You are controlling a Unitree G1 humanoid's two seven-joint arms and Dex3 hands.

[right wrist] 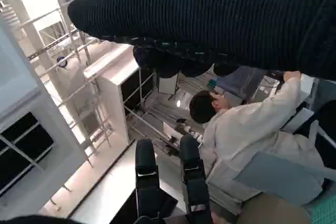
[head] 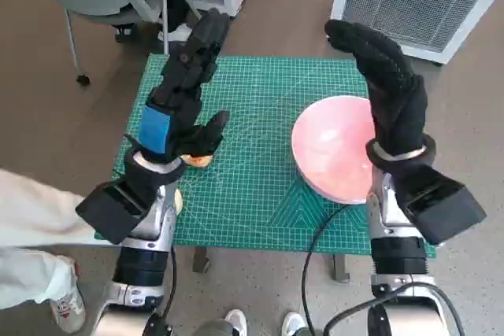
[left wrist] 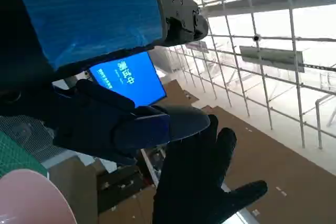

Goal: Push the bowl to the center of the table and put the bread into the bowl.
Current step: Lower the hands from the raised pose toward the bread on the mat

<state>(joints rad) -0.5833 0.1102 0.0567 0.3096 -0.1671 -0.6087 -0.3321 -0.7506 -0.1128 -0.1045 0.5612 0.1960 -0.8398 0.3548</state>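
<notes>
Reaching up over the green cutting mat [head: 260, 147], the left hand [head: 183, 96] holds nothing; its fingers are stretched out and apart, pointing toward the far edge of the table [head: 346, 243], with the thumb splayed to the side. The blue tape [head: 156, 130] on its back faces up. Just beneath the wrist, at the near left part of the mat, lies the bread [head: 197, 160], mostly hidden by the hand; the hand does not touch it.

The right hand [head: 387, 88] in its black knitted glove is also empty, fingers extended and slightly spread, raised above the far right side of the pink bowl [head: 335, 147]. It does not touch the rim. The bowl stands on the right half of the mat, its near right edge close to the table's edge, and nothing shows inside it.

In the left wrist view the gloved hand [left wrist: 205, 182] appears with its fingers apart beside the bowl's pink rim [left wrist: 31, 198]. In the right wrist view a person [right wrist: 247, 135] in a pale jacket sits beyond the glove [right wrist: 210, 19]. A white trouser leg and shoe [head: 35, 273] show at the left of the table.
</notes>
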